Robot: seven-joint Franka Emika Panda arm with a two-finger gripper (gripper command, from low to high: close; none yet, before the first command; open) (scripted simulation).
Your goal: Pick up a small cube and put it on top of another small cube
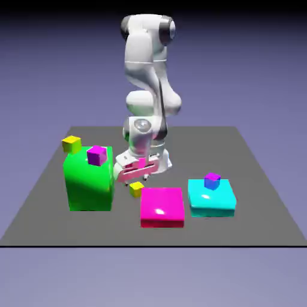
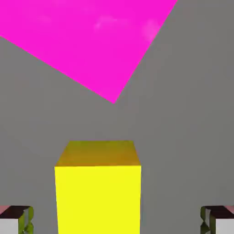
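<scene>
A small yellow cube (image 1: 137, 189) sits on the grey table just off the far left corner of the flat magenta block (image 1: 162, 207). My gripper (image 1: 140, 178) hangs right over it, open. In the hand view the cube (image 2: 98, 192) fills the space between my two fingertips (image 2: 18, 220), with a gap on each side, and my gripper (image 2: 117, 221) touches nothing. Another small yellow cube (image 1: 71, 144) shows at the far left corner of the tall green block (image 1: 89, 183); I cannot tell whether it rests on the block or behind it.
A purple cube (image 1: 96, 155) lies on the green block's top. At the exterior view's right, a cyan block (image 1: 211, 199) carries a small blue cube (image 1: 211, 183) whose top face looks purple. The magenta block (image 2: 91, 41) lies beyond the cube in the hand view.
</scene>
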